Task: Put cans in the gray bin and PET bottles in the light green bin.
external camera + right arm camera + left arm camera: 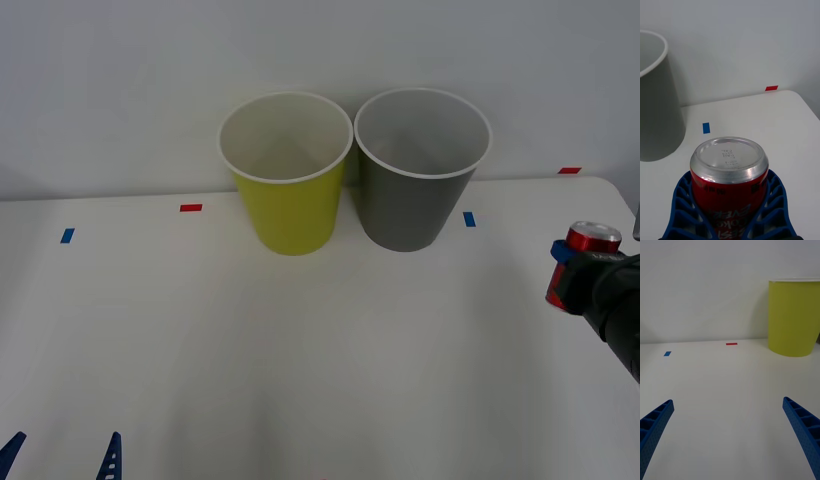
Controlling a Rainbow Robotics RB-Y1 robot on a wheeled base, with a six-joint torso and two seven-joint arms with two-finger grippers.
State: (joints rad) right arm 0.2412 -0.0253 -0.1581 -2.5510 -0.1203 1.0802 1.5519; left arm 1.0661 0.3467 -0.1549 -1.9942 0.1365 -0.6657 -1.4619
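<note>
i have the red can point(729, 176) clamped upright between the blue fingers of the right gripper point(730, 210), off to the right of the gray bin point(420, 170) and nearer to me than it, with the can's silver top sitting lower than the bin's white rim. to do this well i judge i should lift until the can's base clears that rim, carry it left over the pale inside of the gray bin and not on to the light green bin point(288, 172) touching it on the far side, then let go. my left gripper point(62, 458) waits spread wide, low and near me, well left of the gray bin.
</note>
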